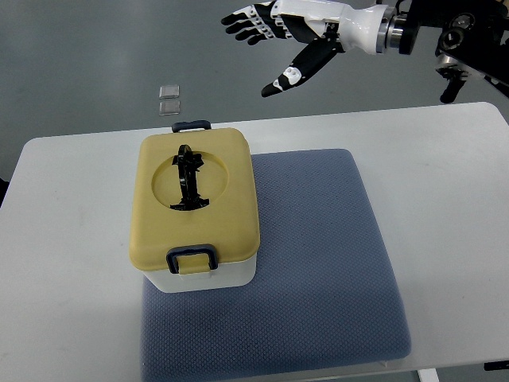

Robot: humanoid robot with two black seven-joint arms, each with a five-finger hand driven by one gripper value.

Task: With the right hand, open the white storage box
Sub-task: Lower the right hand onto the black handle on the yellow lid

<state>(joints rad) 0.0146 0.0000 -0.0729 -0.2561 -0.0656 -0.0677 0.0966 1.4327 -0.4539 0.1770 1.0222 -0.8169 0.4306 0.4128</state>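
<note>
Right now the white storage box (196, 274) sits shut on the far left part of the blue-grey mat (318, 263), its yellow lid (195, 199) pressed down flat. A dark front latch (191, 256) is clipped over the lid's near edge, and a matching rear latch (192, 126) shows at the far edge. The black carry handle (188, 178) lies folded in the round recess at the lid's middle. The mat rests on the white table (71, 239), which reaches out past the box on every side.

My right hand (278, 36) hangs beyond the far side of the box, well apart from it and up over the grey floor, fingers spread wide and holding nothing. My left hand does not show.

As I judge it, the opening has not begun; both latches look closed. To do this well, I should bring the hand down toward the box's rear latch first, since it lies nearest, hook a fingertip under its lower edge and flip it outward. Then the front latch needs the same. Only after both are free should I lift the lid, by its rim rather than the handle, keeping the pull gentle so the base does not slide across the mat.

Two small clear squares (169, 99) lie on the floor beyond the box.
</note>
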